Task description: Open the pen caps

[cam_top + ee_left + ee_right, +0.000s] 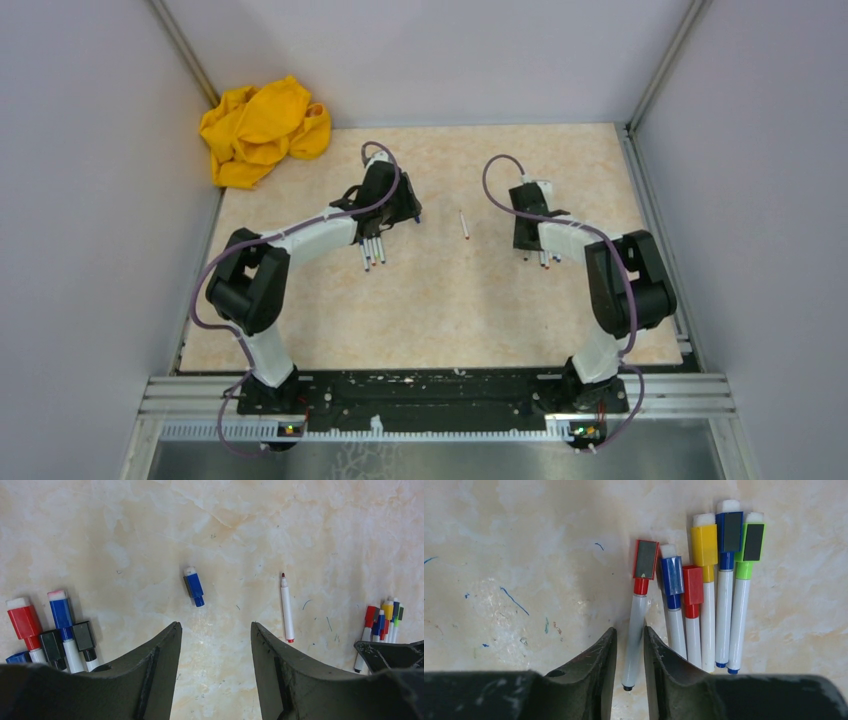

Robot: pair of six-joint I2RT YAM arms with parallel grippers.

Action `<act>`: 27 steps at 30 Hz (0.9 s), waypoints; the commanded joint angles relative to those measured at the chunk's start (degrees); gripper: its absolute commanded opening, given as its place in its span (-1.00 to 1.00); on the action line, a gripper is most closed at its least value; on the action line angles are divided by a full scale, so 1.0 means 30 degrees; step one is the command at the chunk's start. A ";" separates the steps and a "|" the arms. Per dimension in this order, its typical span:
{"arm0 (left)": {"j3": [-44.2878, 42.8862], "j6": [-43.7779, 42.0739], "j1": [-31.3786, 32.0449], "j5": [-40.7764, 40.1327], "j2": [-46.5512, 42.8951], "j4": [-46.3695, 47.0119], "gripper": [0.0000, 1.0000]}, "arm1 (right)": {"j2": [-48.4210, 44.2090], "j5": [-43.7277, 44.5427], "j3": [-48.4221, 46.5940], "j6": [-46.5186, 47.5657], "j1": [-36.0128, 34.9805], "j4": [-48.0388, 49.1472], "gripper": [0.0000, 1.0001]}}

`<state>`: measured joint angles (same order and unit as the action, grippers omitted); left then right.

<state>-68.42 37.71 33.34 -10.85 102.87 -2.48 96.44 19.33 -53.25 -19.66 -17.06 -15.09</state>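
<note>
High overhead and close, down-facing wrist views share the table [450, 320].

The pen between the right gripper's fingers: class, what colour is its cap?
Red cap on that pen; best in the right wrist view.

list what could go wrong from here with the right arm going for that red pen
1. The right gripper straddles the red-capped pen, and one finger sits tight beside the neighbouring blue-capped pen. Closing or lifting could nudge or drag that pen and scatter the row.
2. The fingers are near the barrel's middle, a short way from the red cap, so the pen may pivot or slip when the cap is pulled.
</note>
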 commanded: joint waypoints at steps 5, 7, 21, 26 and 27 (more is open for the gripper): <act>0.0132 0.0057 0.0107 0.0243 0.0190 0.0454 0.20 | 0.0827 -0.0222 0.0149 -0.0255 0.0098 -0.0294 -0.79; 0.0158 0.0074 0.0121 0.0252 0.0192 0.0461 0.19 | 0.0711 -0.0311 0.0271 -0.0272 0.0077 -0.0212 -0.91; 0.0124 0.0377 0.0111 0.6705 0.1194 0.3477 0.21 | -0.2058 -0.7436 0.0311 0.0503 -0.1046 0.2274 -1.00; 0.0048 0.1033 0.0122 0.8747 0.1673 0.4402 0.20 | -0.2203 -0.9970 -0.0281 0.0317 -0.1506 0.3184 -1.00; 0.0026 0.1119 0.0116 0.8953 0.1733 0.4475 0.20 | -0.2147 -1.0280 -0.0403 0.0270 -0.1633 0.3273 -1.00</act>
<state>-68.27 39.24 33.36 8.56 107.11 6.61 92.33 -3.16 -51.44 -19.05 -20.75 -9.63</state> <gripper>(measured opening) 0.603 0.070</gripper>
